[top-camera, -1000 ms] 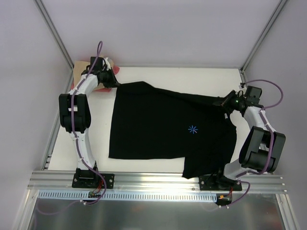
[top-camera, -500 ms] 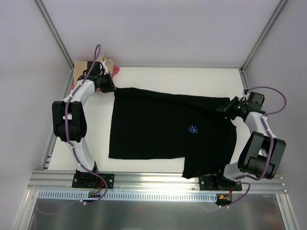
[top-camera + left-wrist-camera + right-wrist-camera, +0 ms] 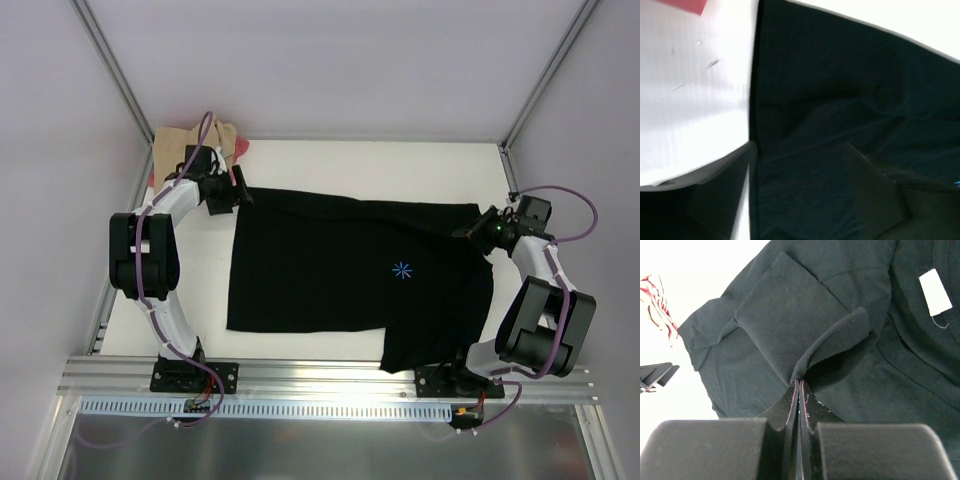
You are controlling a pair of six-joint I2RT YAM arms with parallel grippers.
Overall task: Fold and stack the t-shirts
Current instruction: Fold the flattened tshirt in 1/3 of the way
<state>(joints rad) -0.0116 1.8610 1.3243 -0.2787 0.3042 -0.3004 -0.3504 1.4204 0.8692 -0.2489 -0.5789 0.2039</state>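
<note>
A black t-shirt [image 3: 340, 265] with a small blue starburst [image 3: 402, 268] lies spread across the white table. My left gripper [image 3: 237, 196] hovers over its far left corner, open; in the left wrist view its dark fingers [image 3: 715, 197] stand apart with the black cloth [image 3: 840, 120] lying loose below. At the shirt's right end my right gripper [image 3: 468, 229] is shut on a pinched fold of the black shirt [image 3: 820, 347]; both fingertips [image 3: 800, 384] meet on the cloth. A tan shirt [image 3: 180, 147] and a pink-red one [image 3: 243, 148] sit bunched at the far left corner.
The table's bare white surface [image 3: 200, 280] runs along the shirt's left side. A white label [image 3: 936, 291] shows inside the shirt's neck. Metal frame posts [image 3: 115, 80] rise at both far corners, and an aluminium rail [image 3: 320, 375] crosses the near edge.
My left gripper has opened and let go of the shirt's far left corner, which now lies flat on the table. The right gripper has shifted slightly right, still holding its fold.
</note>
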